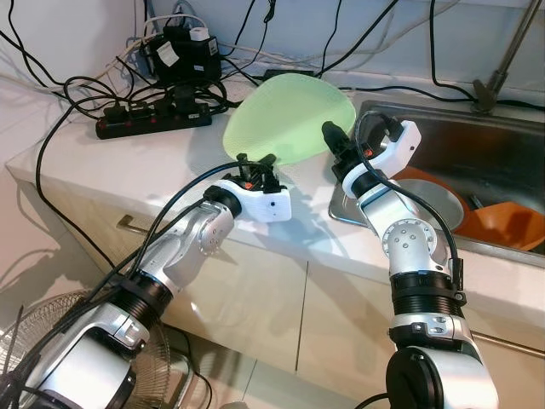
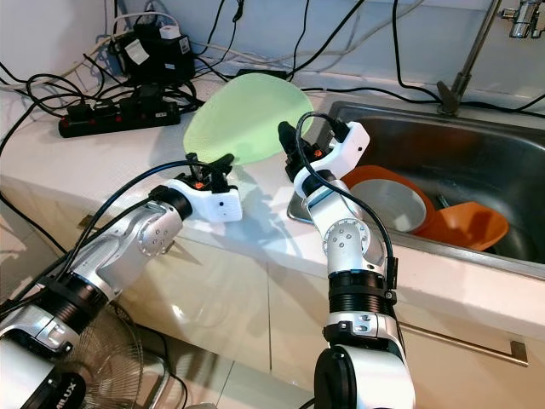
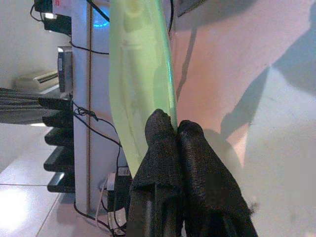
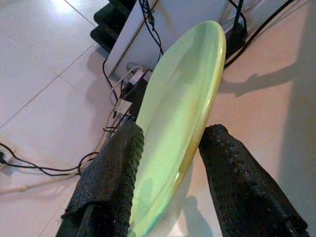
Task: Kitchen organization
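A pale green plate (image 1: 285, 115) stands tilted on edge above the white counter (image 1: 145, 170), just left of the sink. My left gripper (image 1: 255, 160) is shut on the plate's lower rim; in the left wrist view its fingertips (image 3: 163, 129) pinch the green plate (image 3: 140, 74). My right gripper (image 1: 351, 135) is at the plate's right edge and is open. In the right wrist view the green plate (image 4: 182, 98) runs between its two fingers (image 4: 111, 168), with a gap on one side.
A steel sink (image 1: 502, 145) on the right holds orange bowls (image 1: 502, 223) and a grey dish (image 1: 438, 204). A black power strip (image 1: 153, 122), adapters and many cables crowd the counter's back. A fan (image 1: 51, 341) stands on the floor at left.
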Tool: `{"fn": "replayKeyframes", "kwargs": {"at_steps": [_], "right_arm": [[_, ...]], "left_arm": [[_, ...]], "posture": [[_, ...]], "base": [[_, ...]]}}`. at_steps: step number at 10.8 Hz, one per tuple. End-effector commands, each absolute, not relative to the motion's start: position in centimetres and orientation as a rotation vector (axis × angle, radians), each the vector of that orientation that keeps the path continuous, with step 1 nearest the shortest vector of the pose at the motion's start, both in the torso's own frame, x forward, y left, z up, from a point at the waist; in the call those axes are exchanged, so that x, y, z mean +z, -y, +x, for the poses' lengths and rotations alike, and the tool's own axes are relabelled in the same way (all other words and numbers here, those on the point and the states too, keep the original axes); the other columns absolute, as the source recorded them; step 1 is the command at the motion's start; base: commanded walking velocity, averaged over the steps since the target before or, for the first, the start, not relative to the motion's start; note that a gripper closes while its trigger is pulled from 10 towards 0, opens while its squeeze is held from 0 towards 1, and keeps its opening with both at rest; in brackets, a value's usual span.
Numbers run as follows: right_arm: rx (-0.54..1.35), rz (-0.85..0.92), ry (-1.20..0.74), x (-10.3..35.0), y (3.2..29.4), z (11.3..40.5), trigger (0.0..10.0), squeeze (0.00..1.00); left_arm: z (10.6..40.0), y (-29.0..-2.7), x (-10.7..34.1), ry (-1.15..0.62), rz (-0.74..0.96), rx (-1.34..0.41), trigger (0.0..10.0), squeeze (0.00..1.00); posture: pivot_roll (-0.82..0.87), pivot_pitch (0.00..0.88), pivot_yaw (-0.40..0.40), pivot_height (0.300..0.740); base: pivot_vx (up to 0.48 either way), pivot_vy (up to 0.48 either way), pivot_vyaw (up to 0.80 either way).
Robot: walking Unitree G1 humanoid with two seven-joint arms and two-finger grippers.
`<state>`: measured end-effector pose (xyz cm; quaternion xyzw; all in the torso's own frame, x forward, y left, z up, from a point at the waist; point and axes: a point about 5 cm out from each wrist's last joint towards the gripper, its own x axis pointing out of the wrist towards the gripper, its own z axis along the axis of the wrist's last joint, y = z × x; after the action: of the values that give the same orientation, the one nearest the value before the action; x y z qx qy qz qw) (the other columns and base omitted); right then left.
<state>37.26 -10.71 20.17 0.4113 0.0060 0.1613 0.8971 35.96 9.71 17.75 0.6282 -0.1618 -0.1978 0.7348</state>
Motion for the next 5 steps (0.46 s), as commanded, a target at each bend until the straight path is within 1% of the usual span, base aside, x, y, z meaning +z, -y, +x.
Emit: {"fn": "replayKeyframes", "kwargs": {"at_steps": [1, 2, 5], "right_arm": [[0.327, 0.853, -0.013, 20.32, 10.63, 37.42, 3.6, 0.0], [0.32, 0.855, -0.01, 20.32, 10.73, 37.46, 0.0, 0.0], [0.315, 0.854, -0.016, 20.23, 10.72, 37.54, 0.0, 0.0]], "left_arm": [[35.88, -9.18, 19.0, 0.414, 1.367, -0.424, 10.0, 0.0], [35.85, -9.14, 19.0, 0.414, 1.366, -0.427, 10.0, 0.0], [35.86, -9.07, 19.15, 0.421, 1.369, -0.422, 10.0, 0.0]], "posture": [[0.23, 0.0, 0.052, 0.725], [0.23, 0.0, 0.051, 0.725], [0.23, 0.0, 0.048, 0.725]], "base": [[0.0, 0.0, 0.0], [0.0, 0.0, 0.0], [0.0, 0.0, 0.0]]}}
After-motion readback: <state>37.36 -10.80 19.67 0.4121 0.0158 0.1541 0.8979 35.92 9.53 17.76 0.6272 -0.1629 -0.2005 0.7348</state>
